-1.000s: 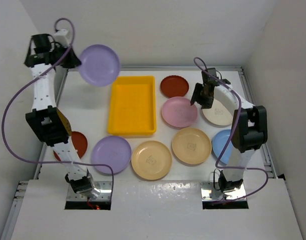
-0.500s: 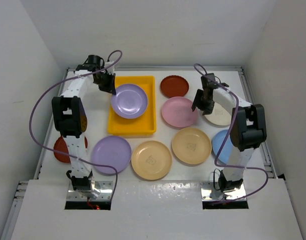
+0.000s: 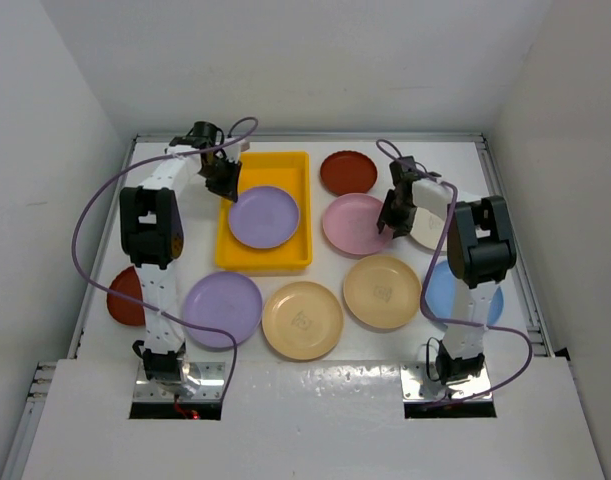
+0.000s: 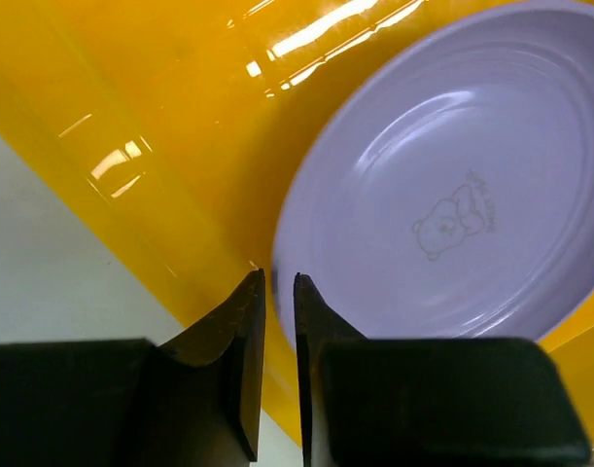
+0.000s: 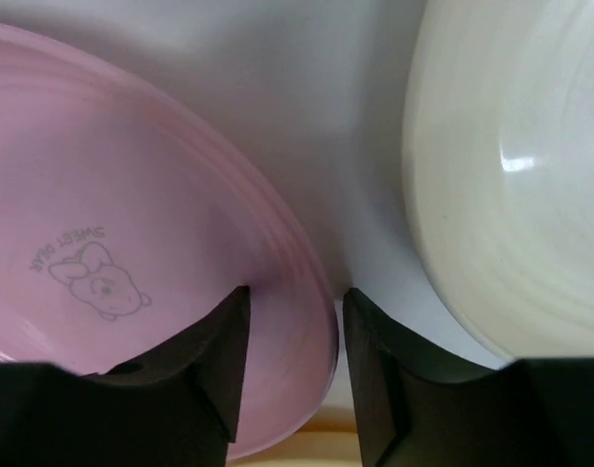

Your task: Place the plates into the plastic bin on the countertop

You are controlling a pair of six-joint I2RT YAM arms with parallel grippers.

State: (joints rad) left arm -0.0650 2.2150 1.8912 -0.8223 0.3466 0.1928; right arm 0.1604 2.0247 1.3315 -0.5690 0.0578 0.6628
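Observation:
A purple plate [image 3: 264, 217] lies in the yellow plastic bin [image 3: 277, 163]. My left gripper [image 3: 224, 180] is at the plate's far-left rim. In the left wrist view its jaws [image 4: 277, 279] stand a narrow gap apart, with the purple plate's rim seen between them. The purple plate's rim [image 4: 433, 195] lies just past the tips. My right gripper [image 3: 394, 212] is open and straddles the right rim of the pink plate [image 3: 353, 225]. In the right wrist view [image 5: 295, 294] one finger is over the pink plate [image 5: 131, 233] and the other is beside the cream plate [image 5: 510, 175].
On the white countertop [image 3: 185, 230] lie a dark red plate [image 3: 347, 172], two tan-yellow plates [image 3: 382, 291] [image 3: 303, 320], another purple plate [image 3: 222, 309], a light blue plate [image 3: 443, 285] and a dark red plate [image 3: 125, 297] at the left edge. White walls close in the sides.
My left arm swung the purple plate from high at the far left down into the yellow bin. My right gripper shifted slightly onto the pink plate's right rim.

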